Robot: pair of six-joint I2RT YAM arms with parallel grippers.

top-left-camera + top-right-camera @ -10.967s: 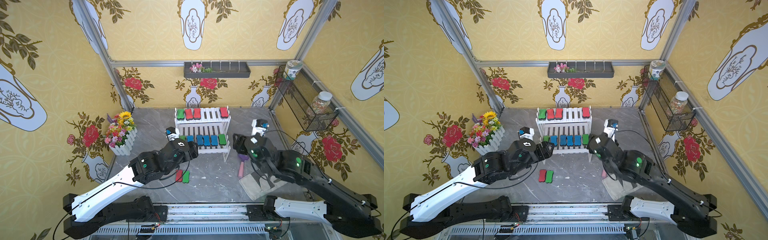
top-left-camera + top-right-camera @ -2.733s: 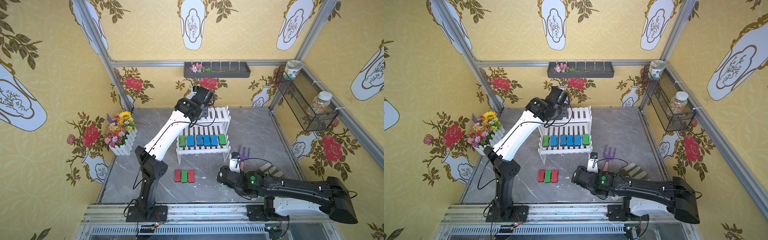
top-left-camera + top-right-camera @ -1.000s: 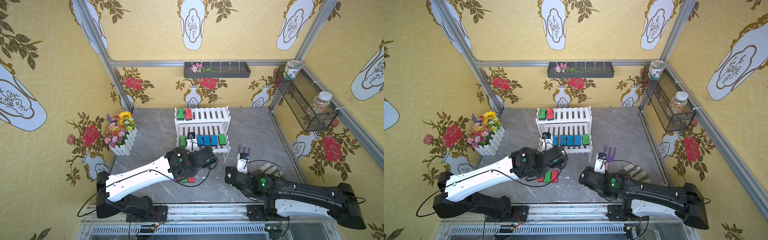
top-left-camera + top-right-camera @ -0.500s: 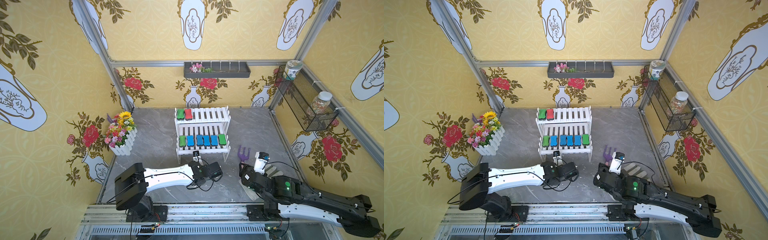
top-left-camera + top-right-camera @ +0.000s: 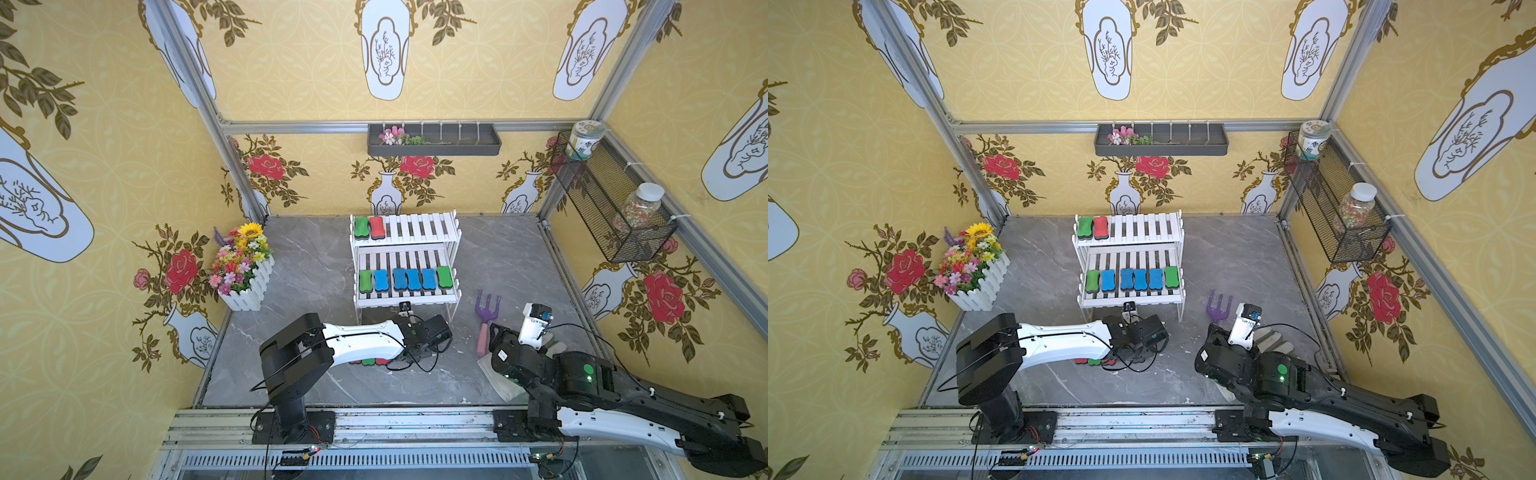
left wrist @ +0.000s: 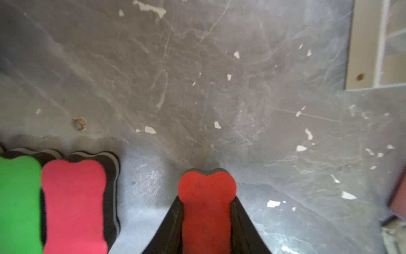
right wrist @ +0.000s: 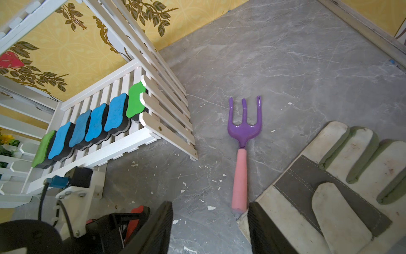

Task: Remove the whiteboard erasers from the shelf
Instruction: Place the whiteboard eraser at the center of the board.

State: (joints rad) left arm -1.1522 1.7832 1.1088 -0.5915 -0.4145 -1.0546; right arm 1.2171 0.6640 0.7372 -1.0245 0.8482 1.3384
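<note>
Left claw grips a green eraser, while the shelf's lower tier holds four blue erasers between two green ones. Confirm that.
Wrong on the colour: the left claw is shut on a red eraser, not a green one; the left wrist view shows it. The shelf does hold four blue erasers between two green erasers on its lower tier.

White-shelled arms [image 5: 361, 340] with black joints [image 5: 297, 353], thin black cables [image 5: 419, 366] (loosely looped), one green dot [image 5: 588, 368].

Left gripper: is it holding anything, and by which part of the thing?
Yes. The left gripper is shut on a red eraser, with one finger against each long side, at its narrow middle.
</note>
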